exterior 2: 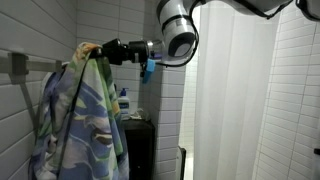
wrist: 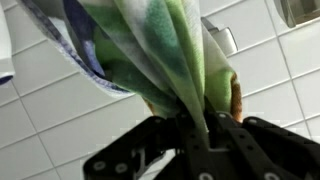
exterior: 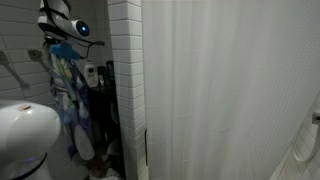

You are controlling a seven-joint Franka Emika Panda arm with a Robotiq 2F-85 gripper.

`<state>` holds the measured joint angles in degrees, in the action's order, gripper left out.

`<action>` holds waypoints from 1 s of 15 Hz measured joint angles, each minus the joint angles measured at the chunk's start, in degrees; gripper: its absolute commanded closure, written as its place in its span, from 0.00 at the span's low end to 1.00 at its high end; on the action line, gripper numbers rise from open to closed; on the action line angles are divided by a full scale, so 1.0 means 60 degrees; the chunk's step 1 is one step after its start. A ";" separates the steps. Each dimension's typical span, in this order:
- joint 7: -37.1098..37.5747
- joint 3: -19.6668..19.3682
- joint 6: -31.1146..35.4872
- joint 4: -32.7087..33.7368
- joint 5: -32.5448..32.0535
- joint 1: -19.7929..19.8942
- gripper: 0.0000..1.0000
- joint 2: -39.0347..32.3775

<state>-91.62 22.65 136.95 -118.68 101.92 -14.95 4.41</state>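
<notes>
A green, blue and white patterned towel (exterior 2: pixel 85 120) hangs from my gripper beside the tiled wall (exterior 2: pixel 25 40). My gripper (exterior 2: pixel 98 50) is at the towel's top edge, shut on a fold of the cloth. In the wrist view the towel (wrist: pixel 160 50) fills the upper half and a narrow strip of it runs down between my black fingers (wrist: pixel 165 135), with the gripper (wrist: pixel 197 128) pinching it. In an exterior view the towel (exterior: pixel 68 90) hangs below the arm's wrist (exterior: pixel 60 22). The wall fittings are mostly in plain view.
A white shower curtain (exterior 2: pixel 240 100) hangs beside the tiled wall corner (exterior: pixel 125 80). A dark stand (exterior 2: pixel 138 145) with a bottle (exterior 2: pixel 124 100) sits beside the towel. A white part of my arm shows at the lower edge. A metal wall fitting (wrist: pixel 225 38) shows on the tiles.
</notes>
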 measured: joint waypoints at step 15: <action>0.0116 -0.0165 -0.0137 -0.0019 -0.0718 -0.0034 0.96 0.2044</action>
<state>-90.93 21.66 136.13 -118.80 97.61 -15.16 16.67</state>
